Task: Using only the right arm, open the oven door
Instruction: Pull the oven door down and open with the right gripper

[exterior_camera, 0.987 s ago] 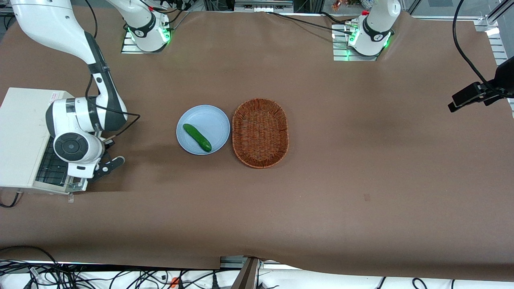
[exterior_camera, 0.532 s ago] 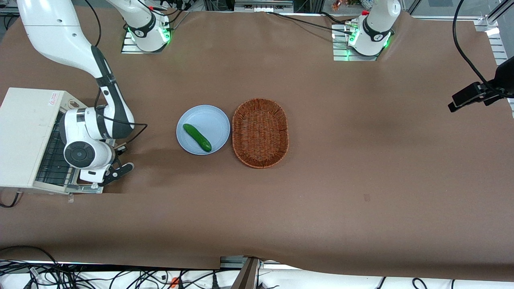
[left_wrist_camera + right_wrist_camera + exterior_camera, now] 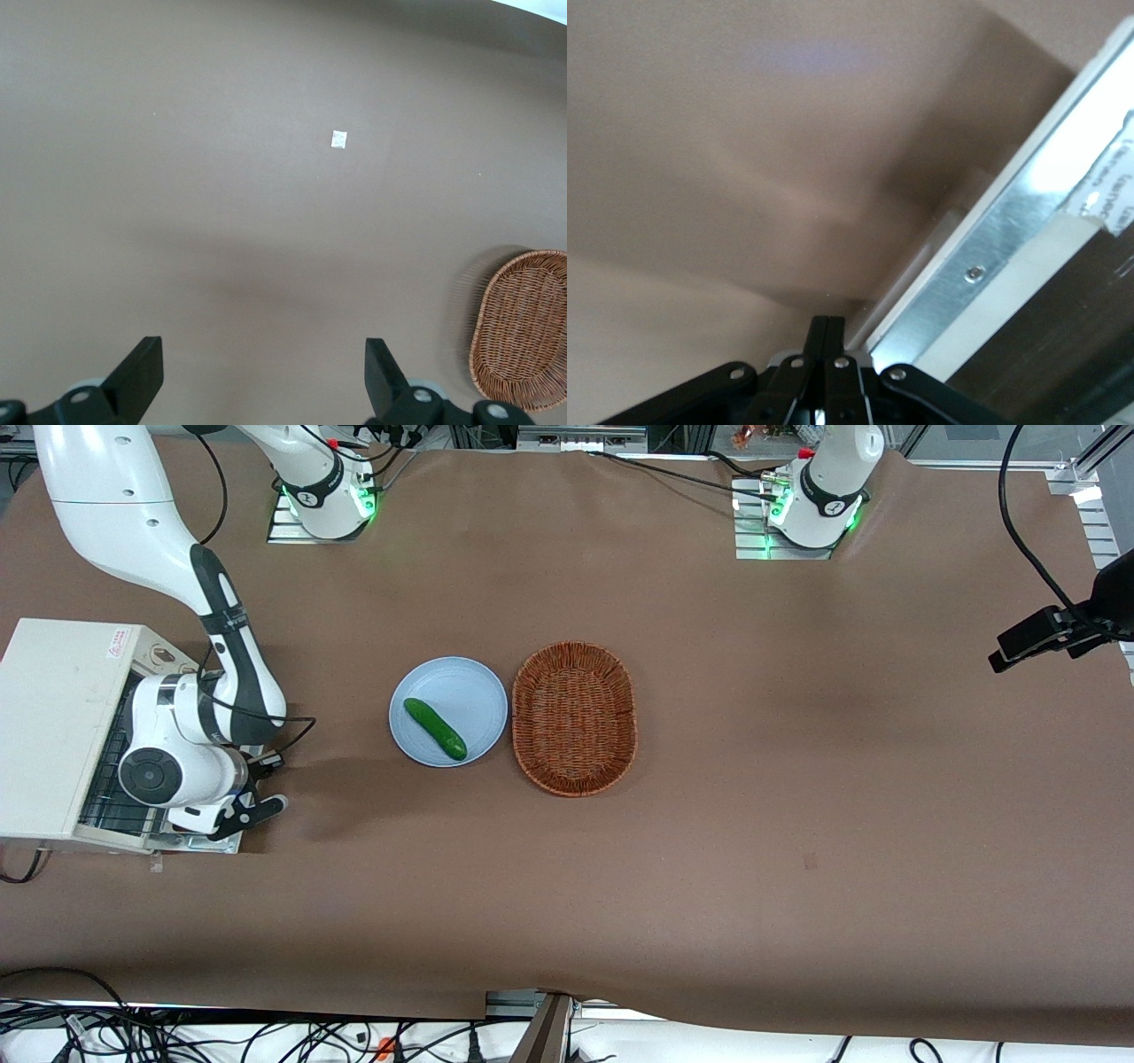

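Note:
The cream-white toaster oven (image 3: 53, 726) stands at the working arm's end of the table. Its oven door (image 3: 202, 843) hangs down open, lying nearly flat on the table, and the wire rack (image 3: 106, 779) inside shows. The right arm (image 3: 221, 646) bends down over the opening. My gripper (image 3: 205, 828) is just above the door's outer edge. In the right wrist view the gripper (image 3: 827, 332) is shut with its fingers pressed together and nothing between them, close to the door's silver frame (image 3: 1010, 257) and dark glass (image 3: 1085, 354).
A light blue plate (image 3: 461, 686) holding a green cucumber (image 3: 434, 728) sits mid-table, toward the parked arm's end from the oven. A brown wicker basket (image 3: 574, 717) stands beside the plate. Cables run along the table's near edge.
The oven door has swung farther down to nearly flat. The hand moved out from the oven and nearer the camera, then drew back a little over the opening.

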{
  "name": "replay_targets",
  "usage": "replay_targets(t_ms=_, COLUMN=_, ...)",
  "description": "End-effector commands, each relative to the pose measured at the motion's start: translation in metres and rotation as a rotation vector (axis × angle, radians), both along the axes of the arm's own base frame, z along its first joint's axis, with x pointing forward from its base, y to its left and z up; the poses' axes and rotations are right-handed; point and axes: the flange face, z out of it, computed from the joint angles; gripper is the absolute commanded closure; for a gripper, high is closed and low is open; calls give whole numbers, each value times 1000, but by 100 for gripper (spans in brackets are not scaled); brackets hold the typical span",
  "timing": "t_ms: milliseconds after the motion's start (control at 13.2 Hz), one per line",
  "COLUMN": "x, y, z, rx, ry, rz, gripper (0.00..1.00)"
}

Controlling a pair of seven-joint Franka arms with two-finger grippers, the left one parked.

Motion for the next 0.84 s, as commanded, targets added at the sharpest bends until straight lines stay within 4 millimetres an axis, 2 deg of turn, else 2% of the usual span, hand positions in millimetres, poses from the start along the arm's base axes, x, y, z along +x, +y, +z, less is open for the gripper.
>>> replay_targets(t_ms=0, x=-5, y=-14, z=0, rx=9, ry=24, rz=-131, gripper=100)
replay_targets(t_ms=380, x=-11, y=2, z=4, rx=64, ry=72, rz=-334, gripper=100)
replay_targets(t_ms=608, x=-2, y=8, z=28, rx=73, ry=87, rz=-332, gripper=100)
replay_targets(t_ms=684, x=4, y=10, z=40, rx=77, ry=82, rz=-322, gripper=95)
replay_targets(t_ms=759, x=9, y=8, z=56, rx=78, ry=71, rz=-319, gripper=80)
